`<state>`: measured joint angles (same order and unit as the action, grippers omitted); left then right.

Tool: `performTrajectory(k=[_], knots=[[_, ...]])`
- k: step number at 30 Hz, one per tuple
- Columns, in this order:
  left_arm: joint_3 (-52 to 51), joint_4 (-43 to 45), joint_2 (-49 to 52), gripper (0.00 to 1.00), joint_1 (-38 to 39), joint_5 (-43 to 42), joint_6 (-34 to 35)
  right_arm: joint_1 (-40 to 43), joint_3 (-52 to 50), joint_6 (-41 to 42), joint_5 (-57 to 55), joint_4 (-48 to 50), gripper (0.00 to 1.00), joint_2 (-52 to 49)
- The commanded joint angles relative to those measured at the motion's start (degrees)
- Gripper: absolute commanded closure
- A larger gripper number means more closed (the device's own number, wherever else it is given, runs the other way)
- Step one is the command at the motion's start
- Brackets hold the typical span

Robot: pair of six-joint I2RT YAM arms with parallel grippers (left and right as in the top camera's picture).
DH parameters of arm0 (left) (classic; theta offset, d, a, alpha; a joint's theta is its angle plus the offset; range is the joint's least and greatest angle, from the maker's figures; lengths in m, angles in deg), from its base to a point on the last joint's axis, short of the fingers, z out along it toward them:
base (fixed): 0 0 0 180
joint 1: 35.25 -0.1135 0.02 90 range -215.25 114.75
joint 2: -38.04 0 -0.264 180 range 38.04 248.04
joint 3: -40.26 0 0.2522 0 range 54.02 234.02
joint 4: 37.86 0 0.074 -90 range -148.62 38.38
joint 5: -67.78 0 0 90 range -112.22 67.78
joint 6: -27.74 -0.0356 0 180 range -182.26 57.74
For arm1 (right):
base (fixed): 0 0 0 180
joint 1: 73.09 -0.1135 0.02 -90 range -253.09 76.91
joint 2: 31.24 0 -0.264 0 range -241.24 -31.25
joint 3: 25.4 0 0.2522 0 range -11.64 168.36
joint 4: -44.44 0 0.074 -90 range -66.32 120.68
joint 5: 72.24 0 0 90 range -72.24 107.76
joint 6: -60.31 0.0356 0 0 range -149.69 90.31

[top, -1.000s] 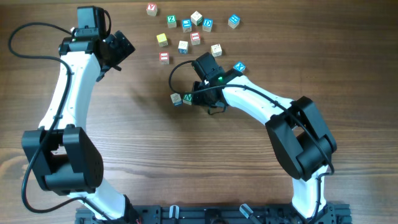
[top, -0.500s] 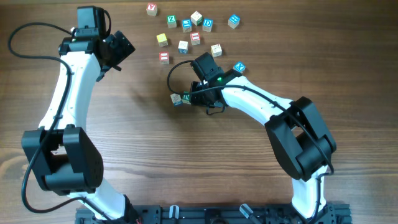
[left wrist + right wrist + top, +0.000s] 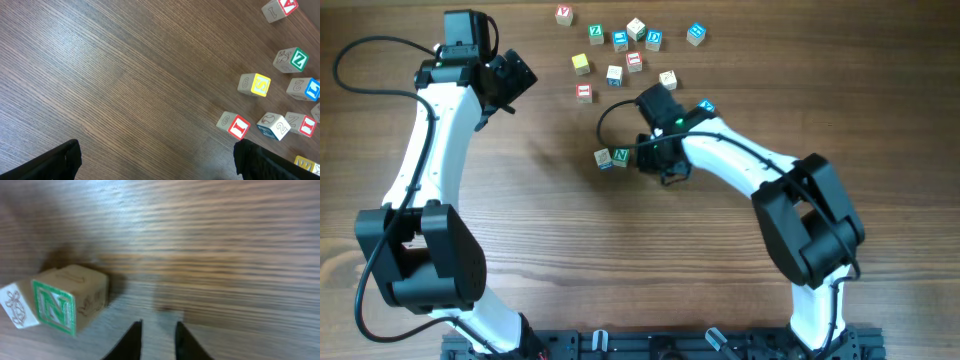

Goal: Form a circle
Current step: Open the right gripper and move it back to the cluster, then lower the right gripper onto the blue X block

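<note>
Though overhead hides it | right jaws narrow, near N cube [image 3: 60, 302] | left jaws wide

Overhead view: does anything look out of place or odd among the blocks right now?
Nothing damaged. Only two cubes, the green N cube and a pale cube, sit touching beside the right gripper, well short of a ring; the other cubes lie scattered above.

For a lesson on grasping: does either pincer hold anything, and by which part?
Nothing is held. The right pincer is empty, beside the green-N wooden cube; the left pincer stands wide open, empty.
</note>
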<state>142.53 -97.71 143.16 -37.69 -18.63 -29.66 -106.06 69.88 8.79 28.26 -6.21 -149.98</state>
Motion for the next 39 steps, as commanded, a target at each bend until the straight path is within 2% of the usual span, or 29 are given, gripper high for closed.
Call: performTrajectory(k=[1,4,5,7,8,9,10,11,15,17,22,27,33,39], knots=[[0.5,0.2,-0.3,0.00,-0.3,0.7,-0.9,5.0,9.3,-8.0,-0.2,-4.4,0.94,7.1],[0.5,0.2,-0.3,0.01,-0.3,0.8,-0.9,8.5,17.2,-11.8,-3.2,-10.5,0.96,9.2],[0.5,0.2,-0.3,0.00,-0.3,0.8,-0.9,9.9,18.7,-15.0,-3.6,-10.8,0.93,9.7],[0.5,0.2,-0.3,0.00,-0.3,0.8,-0.9,11.8,19.0,-18.6,-3.6,-10.3,0.72,9.8],[0.5,0.2,-0.3,0.00,-0.3,0.7,-0.9,12.5,18.9,-20.1,-3.7,-10.4,0.71,9.4],[0.5,0.2,-0.3,0.00,-0.3,0.8,-0.9,13.3,18.8,-21.4,-3.8,-10.7,0.64,9.1],[0.5,0.2,-0.3,0.00,-0.3,0.8,-0.9,13.9,18.4,-21.9,-4.1,-10.8,0.50,8.5],[0.5,0.2,-0.3,0.00,-0.3,0.8,-0.9,14.4,17.9,-21.9,-4.5,-10.6,0.43,8.0],[0.5,0.2,-0.3,0.00,-0.3,0.7,-0.9,14.8,15.6,-22.1,-12.1,-8.9,0.31,5.3],[0.5,0.2,-0.3,0.00,-0.3,0.8,-0.9,14.8,15.5,-26.8,-12.4,-8.3,0.28,2.5],[0.5,0.2,-0.3,0.00,-0.3,0.8,-0.9,15.0,15.5,-34.9,-12.4,-5.9,0.28,-4.9],[0.5,0.2,-0.3,0.00,-0.3,0.8,-0.9,15.0,15.5,-36.5,-12.4,-4.7,0.28,-10.3],[0.5,0.2,-0.3,0.00,-0.3,0.8,-0.9,15.0,15.5,-39.0,-13.0,-1.4,0.30,-11.2],[0.5,0.2,-0.3,0.00,-0.3,0.8,-0.9,15.0,15.9,-40.1,-15.2,-1.3,0.40,-9.3]])
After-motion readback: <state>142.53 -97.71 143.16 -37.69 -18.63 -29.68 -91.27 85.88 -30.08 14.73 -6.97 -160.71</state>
